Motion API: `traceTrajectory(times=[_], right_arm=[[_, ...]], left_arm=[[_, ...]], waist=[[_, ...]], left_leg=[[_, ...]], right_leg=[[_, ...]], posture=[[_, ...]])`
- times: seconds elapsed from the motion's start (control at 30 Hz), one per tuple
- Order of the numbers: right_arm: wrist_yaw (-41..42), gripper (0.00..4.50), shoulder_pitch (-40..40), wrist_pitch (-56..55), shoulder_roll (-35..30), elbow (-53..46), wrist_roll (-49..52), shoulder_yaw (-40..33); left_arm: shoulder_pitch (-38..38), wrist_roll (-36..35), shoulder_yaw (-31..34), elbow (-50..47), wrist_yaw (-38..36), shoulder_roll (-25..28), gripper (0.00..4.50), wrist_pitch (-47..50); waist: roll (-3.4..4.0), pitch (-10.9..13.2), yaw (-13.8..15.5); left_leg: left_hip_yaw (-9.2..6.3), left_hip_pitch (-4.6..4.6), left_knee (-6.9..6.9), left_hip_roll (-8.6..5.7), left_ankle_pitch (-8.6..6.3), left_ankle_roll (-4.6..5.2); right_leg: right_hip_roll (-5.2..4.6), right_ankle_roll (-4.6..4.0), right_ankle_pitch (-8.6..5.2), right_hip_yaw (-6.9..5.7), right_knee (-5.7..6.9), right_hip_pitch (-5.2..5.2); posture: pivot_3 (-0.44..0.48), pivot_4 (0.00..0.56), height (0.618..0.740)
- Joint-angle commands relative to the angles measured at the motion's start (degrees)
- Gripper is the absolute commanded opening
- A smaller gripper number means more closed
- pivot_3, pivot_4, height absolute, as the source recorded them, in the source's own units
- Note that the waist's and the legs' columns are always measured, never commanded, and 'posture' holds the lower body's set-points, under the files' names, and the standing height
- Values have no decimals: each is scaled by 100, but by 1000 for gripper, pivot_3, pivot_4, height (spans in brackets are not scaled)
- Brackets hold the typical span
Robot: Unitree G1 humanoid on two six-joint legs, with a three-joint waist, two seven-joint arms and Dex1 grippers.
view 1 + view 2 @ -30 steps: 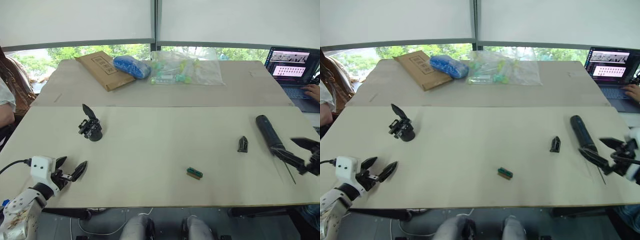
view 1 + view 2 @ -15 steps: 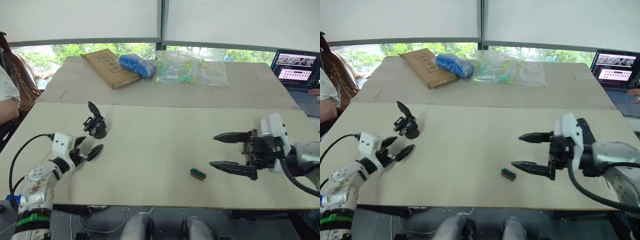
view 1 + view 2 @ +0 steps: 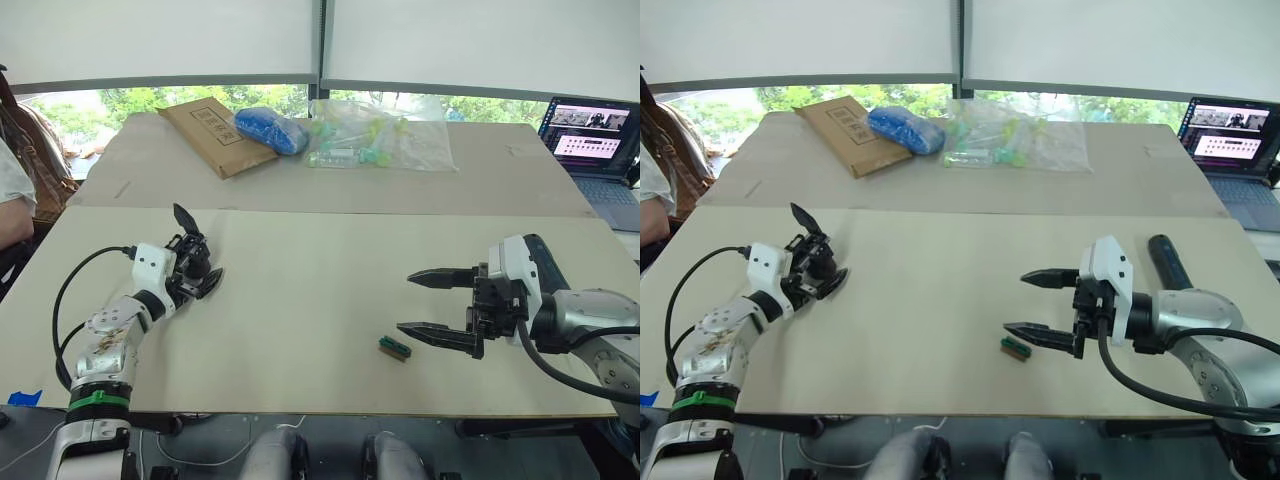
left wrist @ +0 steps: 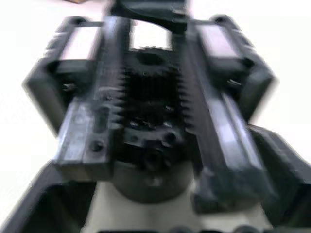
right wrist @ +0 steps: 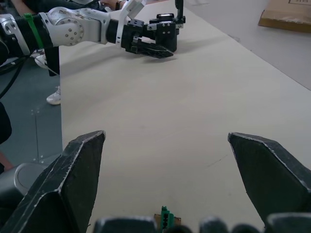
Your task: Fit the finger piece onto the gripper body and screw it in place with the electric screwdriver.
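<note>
The gripper body (image 3: 190,255) stands on the left part of the table (image 3: 300,300), its pointed finger sticking up, and the left gripper (image 3: 195,275) has its fingers spread on either side of the round base; the left wrist view looks straight into the toothed mechanism, but I cannot tell whether the fingers touch it. The right gripper (image 3: 432,304) hovers well above the right half of the table with its fingers wide apart, holding nothing, just beside a small green-and-brown block (image 3: 394,347). The electric screwdriver (image 3: 1167,262) lies behind the right arm, partly hidden.
</note>
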Motion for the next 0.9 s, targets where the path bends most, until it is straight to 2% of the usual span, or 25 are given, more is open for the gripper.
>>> traceTrajectory(times=[0.03, 0.17, 0.27, 0.37, 0.47, 0.6, 0.77, 0.83, 0.87, 0.9], right_arm=[[-137, 4500, 3, -90, 81, -168, 48, -145], [-314, 4500, 145, -37, 176, -231, 77, -257], [-452, 4500, 419, -32, 213, -367, 95, -400], [-559, 4500, 698, -94, 261, -501, 26, -478], [-635, 4500, 851, -203, 308, -555, -96, -471], [-804, 4500, 843, -220, 424, -554, -145, -427], [-846, 4500, 918, -296, 501, -561, -250, -373], [-865, 4500, 949, -327, 529, -553, -291, -373], [-868, 4500, 962, -341, 539, -552, -302, -374], [-870, 4500, 975, -356, 550, -553, -311, -374]], left_arm=[[178, -153, 23, -760, 185, -241, 2392, 67], [749, -181, -494, -2080, 395, -771, 2451, 528], [1057, -170, -1019, -3299, 925, -1380, 2451, 1148], [1176, -134, -1451, -4044, 1407, -1883, 2451, 1762], [1112, 196, -1831, -4099, 1582, -2039, 2451, 1852], [759, 751, -2029, -3492, 2041, -2130, 2451, 1650], [790, 733, -2009, -3307, 2061, -2222, 2451, 1761], [888, 589, -1944, -3388, 1797, -2050, 3482, 1859], [934, 440, -1867, -3436, 1544, -1870, 3778, 1965], [976, 296, -1750, -3410, 1173, -1563, 4285, 1978]], waist=[[-1, 1, 0], [-2, 1, 11], [-4, 3, 79], [-14, 8, 105], [-14, 9, 76], [-14, 9, 51], [-14, 9, 73], [-14, 9, 80], [-14, 9, 77], [-14, 9, 72]], left_leg=[[0, -1, 0, 0, 0, 0], [0, -3, 0, -1, 0, 0], [-4, -3, 5, -2, 0, 0], [-10, -4, 10, -2, -2, 1], [-15, -2, 8, 2, -1, 0], [-10, -3, 5, 5, 3, -5], [-9, -7, 7, 4, 2, 0], [-10, -8, 8, 3, 1, 2], [-10, -7, 9, 4, 1, 1], [-10, -6, 8, 4, 1, 1]], right_leg=[[0, 0, 0, 0, -1, 0], [-1, 2, 1, 2, -4, 1], [-1, 7, 3, 1, -11, 14], [-1, 13, 7, 4, -10, 16], [4, 10, 8, 9, -4, 13], [15, 0, 3, 17, 10, -5], [14, 1, 3, 15, 2, -2], [13, 2, 3, 15, 1, -1], [13, 2, 3, 14, 1, -1], [13, 1, 3, 15, 3, -3]], posture=[[0, 150, 732], [0, 150, 732], [0, 150, 732], [0, 150, 732], [0, 150, 732], [0, 150, 732], [0, 150, 732], [0, 150, 732], [0, 150, 732], [0, 150, 732]])
